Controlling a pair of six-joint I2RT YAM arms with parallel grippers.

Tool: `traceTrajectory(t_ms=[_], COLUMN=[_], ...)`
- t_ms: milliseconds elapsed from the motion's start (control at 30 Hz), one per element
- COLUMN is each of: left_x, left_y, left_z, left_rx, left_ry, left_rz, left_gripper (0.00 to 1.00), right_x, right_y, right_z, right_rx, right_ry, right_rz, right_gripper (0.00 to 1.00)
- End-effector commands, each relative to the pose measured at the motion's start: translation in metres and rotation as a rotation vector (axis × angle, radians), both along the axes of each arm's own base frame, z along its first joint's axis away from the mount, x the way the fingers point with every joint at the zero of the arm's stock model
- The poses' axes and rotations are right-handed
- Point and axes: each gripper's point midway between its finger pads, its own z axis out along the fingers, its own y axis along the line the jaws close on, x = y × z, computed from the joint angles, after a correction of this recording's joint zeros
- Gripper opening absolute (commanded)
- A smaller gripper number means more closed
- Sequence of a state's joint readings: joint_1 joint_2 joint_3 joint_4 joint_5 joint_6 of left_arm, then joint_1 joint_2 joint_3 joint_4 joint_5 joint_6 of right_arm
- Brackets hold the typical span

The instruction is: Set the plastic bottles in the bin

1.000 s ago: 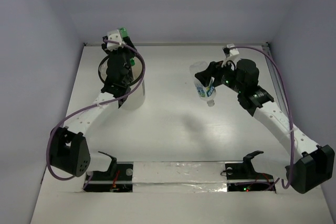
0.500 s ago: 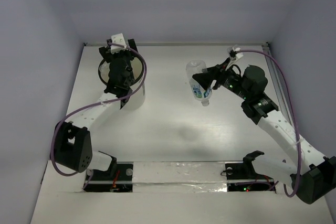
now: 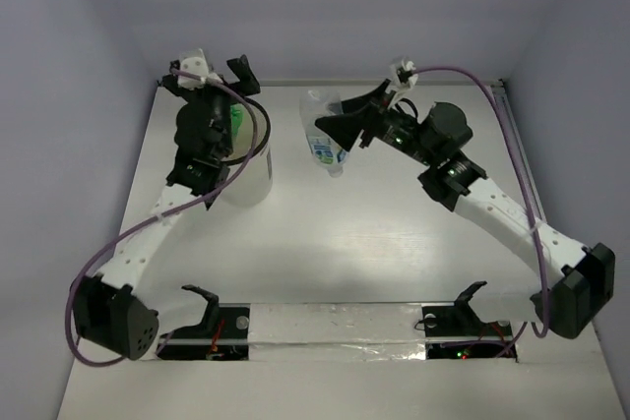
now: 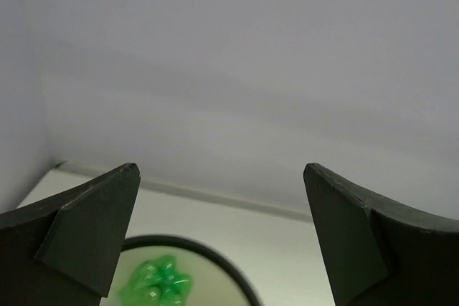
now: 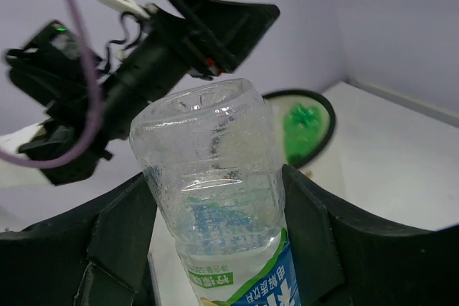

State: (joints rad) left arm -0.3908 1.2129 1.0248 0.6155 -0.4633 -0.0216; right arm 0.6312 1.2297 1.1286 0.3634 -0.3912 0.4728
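Top external view: both my arms reach toward the far left of the table, where the bin stands.
Change at left gripper: a second ago I had the green bottle pinched up by the back wall; since then my jaws have spread wide and grip nothing.
Change to green bottle: it has left my fingers and lies inside the bin.
Left wrist view: green bottle sits below and left of the gap between my fingers, apart from both, within the bin's black rim.
Change at right gripper: I have swung leftward, carrying the clear bottle from mid-table to near the bin.
Right jaws: partly open, clamped on the clear bottle's body, one finger on each side.
Clear bottle's place: in the air, tilted, base toward the back wall, just right of the bin, not over its mouth.
Right wrist view: clear bottle's base fills the centre; beyond it stands the bin with the green bottle inside, left gripper above.
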Motion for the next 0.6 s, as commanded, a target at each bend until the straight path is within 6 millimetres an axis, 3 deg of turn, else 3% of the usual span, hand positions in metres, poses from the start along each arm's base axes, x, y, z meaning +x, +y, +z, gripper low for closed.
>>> traceTrajectory(t_ms=[0, 33, 67, 133, 167, 200, 267, 333, 367, 400, 433, 467, 500, 533, 567], left_x=[-0.057, -0.064, -0.083, -0.102, -0.126, -0.134, -0.163, -0.179, -0.200, -0.199, -0.202, -0.213, -0.211, -0.212, -0.216], left_y=[-0.011, -0.014, -0.011, -0.014, -0.007, -0.005, 0.003, 0.008, 0.015, 0.015, 0.016, 0.022, 0.022, 0.023, 0.025], left_z=[0.109, 0.108, 0.123, 0.125, 0.136, 0.131, 0.121, 0.105, 0.106, 0.087, 0.074, 0.071, 0.055, 0.043, 0.035], left_rx=[-0.142, -0.140, -0.161, -0.195, -0.213, -0.234, -0.263, -0.275, -0.288, -0.288, -0.293, -0.299, -0.297, -0.295, -0.293], left_ry=[-0.202, -0.168, -0.195, -0.183, -0.217, -0.207, -0.206, -0.191, -0.226, -0.195, -0.171, -0.186, -0.155, -0.120, -0.114], left_rz=[-0.208, -0.240, -0.267, -0.327, -0.343, -0.355, -0.374, -0.385, -0.395, -0.394, -0.392, -0.388, -0.381, -0.373, -0.369], left_gripper=[0.98, 0.97, 0.97, 0.96, 0.95, 0.95, 0.95, 0.95, 0.95, 0.95, 0.95, 0.95, 0.95, 0.95, 0.95], right_x=[-0.004, 0.008, 0.005, 0.014, 0.027, 0.027, 0.041, 0.047, 0.052, 0.061, 0.062, 0.063, 0.076, 0.075, 0.081], right_y=[0.018, 0.032, 0.039, 0.053, 0.068, 0.074, 0.088, 0.098, 0.102, 0.117, 0.118, 0.125, 0.136, 0.142, 0.148], right_z=[0.074, 0.066, 0.086, 0.090, 0.079, 0.093, 0.099, 0.104, 0.105, 0.091, 0.106, 0.105, 0.089, 0.096, 0.087], right_rx=[0.187, 0.182, 0.219, 0.235, 0.227, 0.253, 0.282, 0.307, 0.315, 0.302, 0.328, 0.333, 0.314, 0.325, 0.305], right_ry=[-0.151, -0.132, -0.163, -0.167, -0.147, -0.168, -0.166, -0.171, -0.168, -0.142, -0.161, -0.159, -0.133, -0.143, -0.127], right_rz=[0.020, 0.022, 0.034, 0.031, 0.030, 0.035, 0.022, 0.018, 0.014, 0.020, 0.026, 0.032, 0.017, 0.025, 0.022], right_gripper=[0.54, 0.54, 0.54, 0.54, 0.54, 0.54, 0.54, 0.54, 0.54, 0.54, 0.54, 0.55, 0.55, 0.55, 0.55])
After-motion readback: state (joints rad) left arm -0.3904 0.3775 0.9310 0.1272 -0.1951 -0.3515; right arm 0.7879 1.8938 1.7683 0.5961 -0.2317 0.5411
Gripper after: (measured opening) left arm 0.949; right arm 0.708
